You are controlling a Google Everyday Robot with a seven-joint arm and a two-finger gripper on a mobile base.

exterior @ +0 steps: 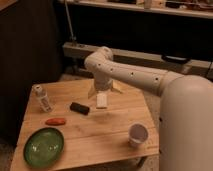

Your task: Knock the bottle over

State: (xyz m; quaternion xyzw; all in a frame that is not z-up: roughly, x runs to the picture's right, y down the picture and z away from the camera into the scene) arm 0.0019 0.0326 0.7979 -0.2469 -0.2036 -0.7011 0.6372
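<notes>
The bottle [42, 98] is small, slim and whitish with a white round cap. It stands upright near the left edge of the wooden table [100, 132]. My gripper [102, 101] hangs from the white arm over the middle of the table, pointing down. It is to the right of the bottle, well apart from it, with a black object between them.
A small black object [79, 108] lies right of the bottle. An orange-red object [55, 121] lies in front of it. A green plate [43, 146] sits at the front left corner. A white paper cup [138, 134] stands near the front right edge.
</notes>
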